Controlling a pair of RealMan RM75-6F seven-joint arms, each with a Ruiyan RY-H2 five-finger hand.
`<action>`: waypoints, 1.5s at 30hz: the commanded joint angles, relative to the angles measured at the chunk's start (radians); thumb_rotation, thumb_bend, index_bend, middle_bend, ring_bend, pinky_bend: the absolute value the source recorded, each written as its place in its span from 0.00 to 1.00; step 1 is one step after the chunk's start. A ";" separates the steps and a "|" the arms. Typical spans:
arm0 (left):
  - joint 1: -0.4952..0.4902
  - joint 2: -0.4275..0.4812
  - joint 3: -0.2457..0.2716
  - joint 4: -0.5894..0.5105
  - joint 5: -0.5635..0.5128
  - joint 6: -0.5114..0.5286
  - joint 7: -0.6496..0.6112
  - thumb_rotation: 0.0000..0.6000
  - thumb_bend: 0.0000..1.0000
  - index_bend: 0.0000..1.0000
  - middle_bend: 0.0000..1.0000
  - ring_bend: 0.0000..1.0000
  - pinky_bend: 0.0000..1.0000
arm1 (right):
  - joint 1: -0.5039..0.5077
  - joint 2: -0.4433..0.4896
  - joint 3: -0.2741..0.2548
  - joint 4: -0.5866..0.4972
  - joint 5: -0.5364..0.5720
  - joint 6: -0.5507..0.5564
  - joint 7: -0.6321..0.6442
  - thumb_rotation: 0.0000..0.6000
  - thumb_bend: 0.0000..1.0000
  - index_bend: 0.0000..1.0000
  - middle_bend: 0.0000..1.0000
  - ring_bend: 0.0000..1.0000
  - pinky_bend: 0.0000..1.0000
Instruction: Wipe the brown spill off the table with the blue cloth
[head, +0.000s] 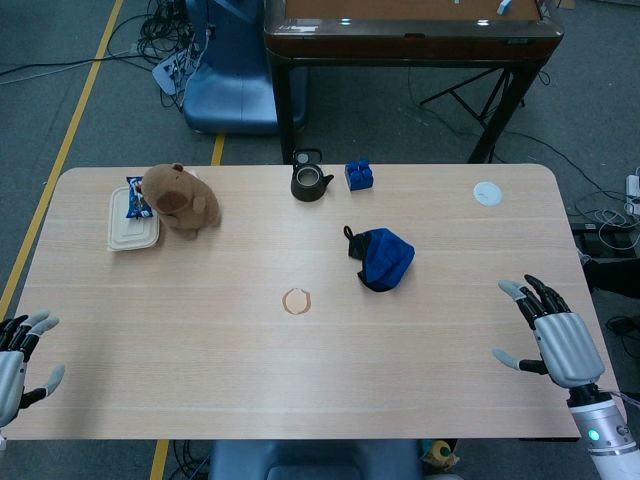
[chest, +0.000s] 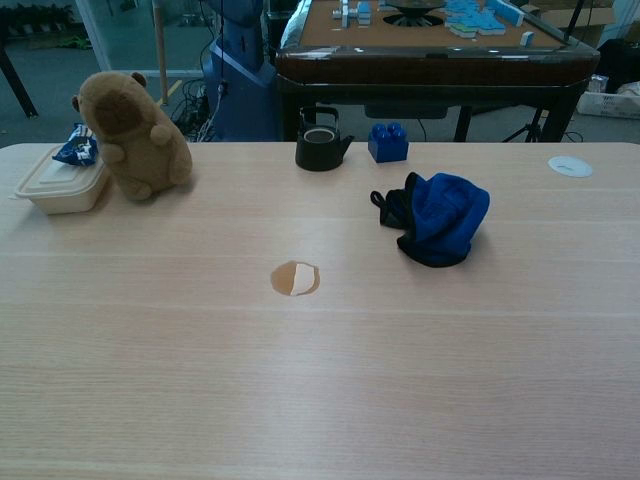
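A small brown ring-shaped spill (head: 297, 301) (chest: 295, 279) marks the middle of the wooden table (head: 200, 340). The blue cloth (head: 383, 258) (chest: 439, 217), bunched up with black edging, lies to the right of the spill and slightly farther back, untouched. My right hand (head: 552, 335) hovers over the table's front right corner, fingers spread, holding nothing. My left hand (head: 20, 360) is at the front left edge, fingers apart and empty. Neither hand shows in the chest view.
A brown plush animal (head: 181, 200) leans by a lidded takeaway box (head: 132, 232) with a blue packet at back left. A black teapot (head: 310, 182) and blue block (head: 359, 175) stand at the back centre. A white disc (head: 487, 193) lies back right.
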 joint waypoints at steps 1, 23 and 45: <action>0.000 -0.001 0.000 0.000 -0.001 -0.001 0.001 1.00 0.27 0.22 0.16 0.10 0.07 | 0.001 0.001 0.000 -0.001 0.001 -0.002 -0.001 1.00 0.12 0.13 0.20 0.08 0.14; 0.009 0.009 0.006 -0.015 0.006 0.012 0.002 1.00 0.27 0.22 0.16 0.10 0.07 | 0.201 -0.003 0.081 -0.103 0.178 -0.313 -0.190 1.00 0.12 0.13 0.19 0.08 0.14; 0.046 0.037 0.015 -0.028 0.009 0.054 -0.021 1.00 0.27 0.22 0.16 0.10 0.07 | 0.632 -0.326 0.212 0.236 0.750 -0.655 -0.490 1.00 0.12 0.05 0.15 0.07 0.14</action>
